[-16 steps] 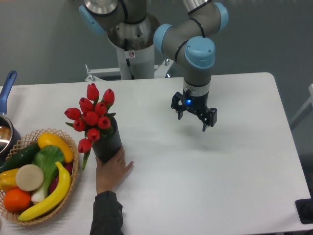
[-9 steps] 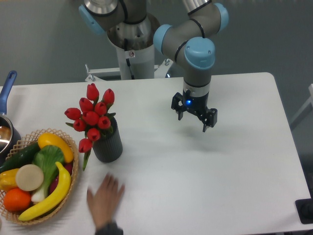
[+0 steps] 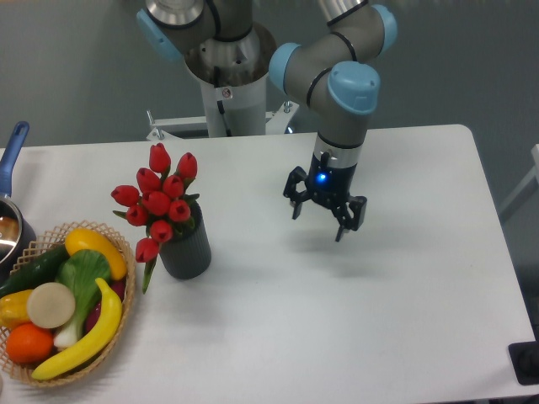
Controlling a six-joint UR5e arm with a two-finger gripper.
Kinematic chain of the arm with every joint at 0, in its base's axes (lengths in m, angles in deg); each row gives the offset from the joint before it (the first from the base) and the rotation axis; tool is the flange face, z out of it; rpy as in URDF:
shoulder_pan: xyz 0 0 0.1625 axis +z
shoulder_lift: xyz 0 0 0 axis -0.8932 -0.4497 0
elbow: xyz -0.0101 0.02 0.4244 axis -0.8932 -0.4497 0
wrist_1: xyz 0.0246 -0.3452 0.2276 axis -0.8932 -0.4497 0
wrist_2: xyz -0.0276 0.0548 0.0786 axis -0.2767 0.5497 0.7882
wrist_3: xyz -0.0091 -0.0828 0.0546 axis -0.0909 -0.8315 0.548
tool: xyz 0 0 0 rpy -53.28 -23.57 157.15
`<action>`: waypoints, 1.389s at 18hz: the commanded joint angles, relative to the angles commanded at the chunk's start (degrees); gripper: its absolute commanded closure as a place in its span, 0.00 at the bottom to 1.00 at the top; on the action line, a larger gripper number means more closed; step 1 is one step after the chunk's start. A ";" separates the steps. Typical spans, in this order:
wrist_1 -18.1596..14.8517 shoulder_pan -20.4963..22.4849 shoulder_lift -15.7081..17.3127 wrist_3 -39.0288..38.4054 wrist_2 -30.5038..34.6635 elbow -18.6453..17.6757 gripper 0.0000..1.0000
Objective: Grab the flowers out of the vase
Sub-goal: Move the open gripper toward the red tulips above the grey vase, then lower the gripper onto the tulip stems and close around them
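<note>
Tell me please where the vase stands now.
The vase stands on the left part of the table, just right of the fruit basket, well left of the gripper.

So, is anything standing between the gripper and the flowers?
Nothing visible. The gripper, jaws open, hangs over bare table to the right of the flowers in the vase. The basket lies on their far side.

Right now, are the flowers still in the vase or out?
In. The flowers stand with stems down inside the upright vase; the pincer hangs open well to the right, holding nothing.
</note>
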 joint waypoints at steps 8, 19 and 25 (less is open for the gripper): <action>-0.18 -0.88 9.14 0.00 -16.09 -5.62 0.00; -0.26 -1.67 10.03 -0.79 -35.06 -9.41 0.00; -0.18 -4.47 5.04 -0.70 -36.05 -6.70 0.00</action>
